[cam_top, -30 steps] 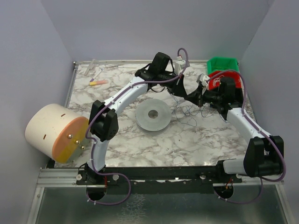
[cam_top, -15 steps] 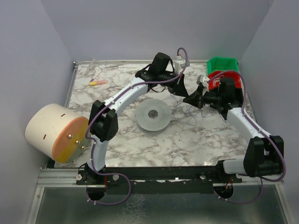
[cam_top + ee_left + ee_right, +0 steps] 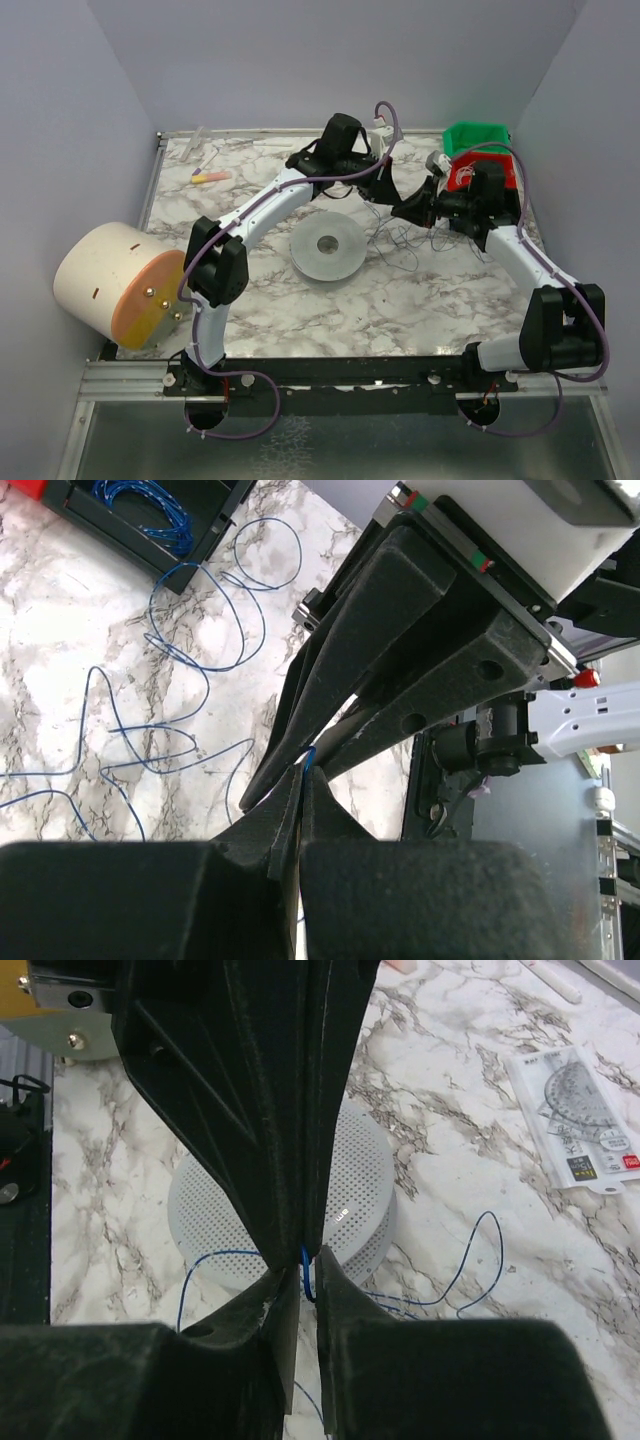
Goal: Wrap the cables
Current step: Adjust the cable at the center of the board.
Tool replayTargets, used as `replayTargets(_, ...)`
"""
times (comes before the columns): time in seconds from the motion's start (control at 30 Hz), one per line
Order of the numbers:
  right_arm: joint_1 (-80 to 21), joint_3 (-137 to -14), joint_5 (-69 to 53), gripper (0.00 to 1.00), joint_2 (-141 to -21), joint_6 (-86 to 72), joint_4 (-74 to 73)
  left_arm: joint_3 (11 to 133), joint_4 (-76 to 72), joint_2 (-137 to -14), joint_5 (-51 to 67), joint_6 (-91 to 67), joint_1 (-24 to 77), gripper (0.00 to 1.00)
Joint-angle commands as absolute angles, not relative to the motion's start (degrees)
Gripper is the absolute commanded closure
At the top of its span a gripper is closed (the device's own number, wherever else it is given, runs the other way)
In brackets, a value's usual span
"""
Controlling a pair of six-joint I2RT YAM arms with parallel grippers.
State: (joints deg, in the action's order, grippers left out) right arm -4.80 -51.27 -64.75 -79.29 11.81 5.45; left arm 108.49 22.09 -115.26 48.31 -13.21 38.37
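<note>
While left end effector (image 3: 298,780) pinches the cables (image 3: 230,1251), right end effector (image 3: 308,1265), now narrowly parted, has neared it.

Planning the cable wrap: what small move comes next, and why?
Probably back the right gripper off a little: the left gripper is shut on the cable, both tips crowd that same spot, and the right's jaws show a slit.

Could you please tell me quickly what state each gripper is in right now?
Left gripper: closed, pinching the cable.
Right gripper: narrow gap around the cable; grip cannot be told.
</note>
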Motion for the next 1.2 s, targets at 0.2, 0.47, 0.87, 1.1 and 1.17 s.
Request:
replayTargets(0.2,-0.4,-56.3,-72.0,0.63,-78.9,19.3,-5.0,107.2,19.7,-111.8,47.5,-15.3,37.0,1.00)
replayTargets(0.47,-0.3,-54.0,-64.3,0.53,-75.0,19.0,-0.8,105.6,17.5,-111.2,46.1,-17.9,36.6,1.00)
replayTargets(0.87,-0.3,-42.4,-56.1,0.55,-69.5,11.2,24.6,103.7,13.4,-111.6,46.5,-22.7,36.6,1.00)
replayTargets(1.1,-2.2,-41.3,-53.7,0.56,-71.4,9.9,28.0,102.8,11.0,-111.6,47.8,-25.0,36.6,1.00)
replayTargets(1.17,-2.6,-40.4,-53.0,0.57,-72.1,8.4,30.4,102.2,10.4,-111.6,48.0,-25.6,36.6,1.00)
